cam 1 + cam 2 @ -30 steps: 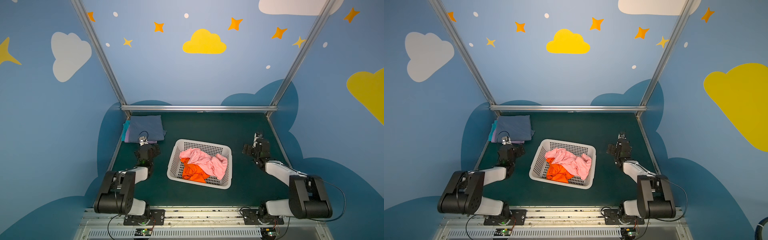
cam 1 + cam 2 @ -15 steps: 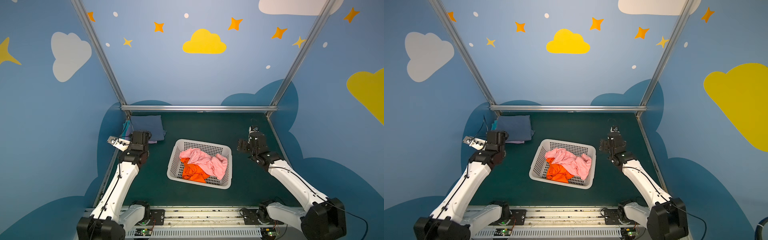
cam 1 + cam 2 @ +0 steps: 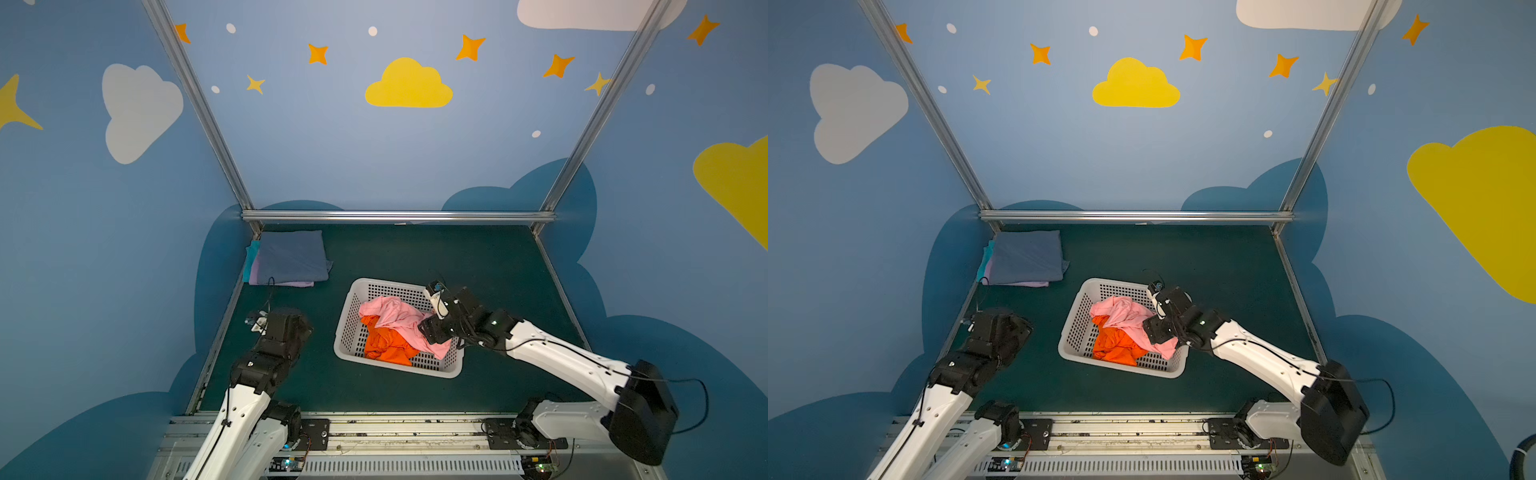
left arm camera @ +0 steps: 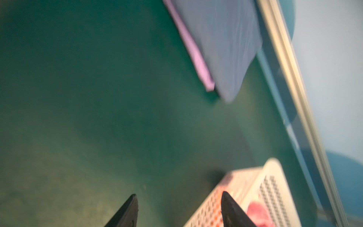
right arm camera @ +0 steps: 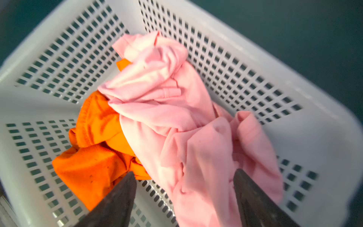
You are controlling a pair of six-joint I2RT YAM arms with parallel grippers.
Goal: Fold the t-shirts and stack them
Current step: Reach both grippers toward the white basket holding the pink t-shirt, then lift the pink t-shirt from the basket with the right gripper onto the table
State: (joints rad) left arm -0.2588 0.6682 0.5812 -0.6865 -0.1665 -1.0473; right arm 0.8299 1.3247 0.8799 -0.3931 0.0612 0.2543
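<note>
A crumpled light pink t-shirt (image 3: 390, 311) (image 5: 167, 110) lies on a bright orange t-shirt (image 3: 384, 343) (image 5: 94, 161) in the white perforated basket (image 3: 345, 316) (image 3: 1071, 324). My right gripper (image 5: 184, 171) hangs open over the basket's right part, its jaws either side of a pink fold, gripping nothing. A folded stack sits at the back left: a slate-blue t-shirt (image 3: 291, 255) (image 4: 222, 45) on top, a lavender one (image 4: 194, 53) and a teal edge (image 3: 248, 262) below. My left gripper (image 4: 179, 193) is open and empty over the mat, left of the basket.
The green mat (image 3: 415, 257) covers the table. An aluminium rail (image 3: 395, 216) runs along the back, with slanted frame posts at both back corners and blue walls close on each side. The right arm (image 3: 561, 361) reaches across the front right.
The right arm swung from the table's right side to above the basket. The left arm drew back from the folded stack toward the front left. Both grippers' jaws have narrowed somewhat.
</note>
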